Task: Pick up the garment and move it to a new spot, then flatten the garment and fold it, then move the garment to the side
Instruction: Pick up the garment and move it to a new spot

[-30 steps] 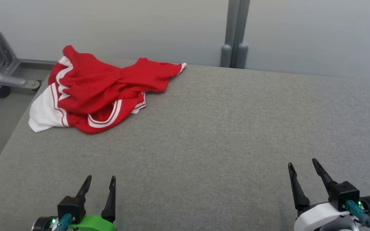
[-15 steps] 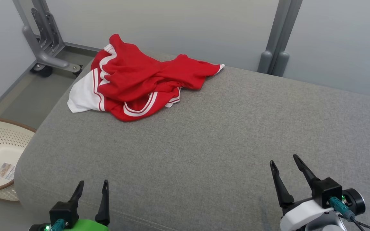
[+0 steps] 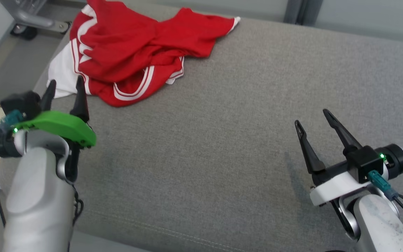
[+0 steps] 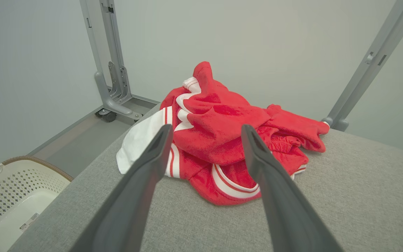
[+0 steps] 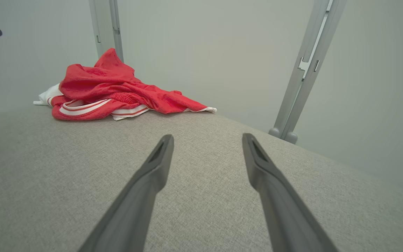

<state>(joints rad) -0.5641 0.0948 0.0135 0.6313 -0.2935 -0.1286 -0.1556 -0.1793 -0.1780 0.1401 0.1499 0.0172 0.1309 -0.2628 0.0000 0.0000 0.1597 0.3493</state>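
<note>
- Two grippers stand with their jaws spread wide and nothing between them: the left gripper (image 3: pixel 65 82) and the right gripper (image 3: pixel 311 117), both raised over the grey upholstered cushion (image 3: pixel 222 140).
- Crumpled in a heap, the red-and-white sports garment (image 3: pixel 135 52) lies on the cushion's far left corner, with its white end at the cushion's left edge.
- Its long axis runs roughly across the cushion, from that white end toward a white-cuffed tip pointing at the far middle.
- From the left gripper the heap lies straight ahead and close — in the left wrist view the two fingers frame it, tips just short of the near hem.
- From the right gripper it lies ahead and well off to the left, with a broad stretch of bare cushion between.
- My reading: the left arm is the nearer one for the first pick, and a short forward-and-down reach looks enough.
- One risk — the perforated laundry basket (image 4: pixel 12 196) sits on the floor just off that corner, so cloth pulled leftward could slide off the edge.
</note>
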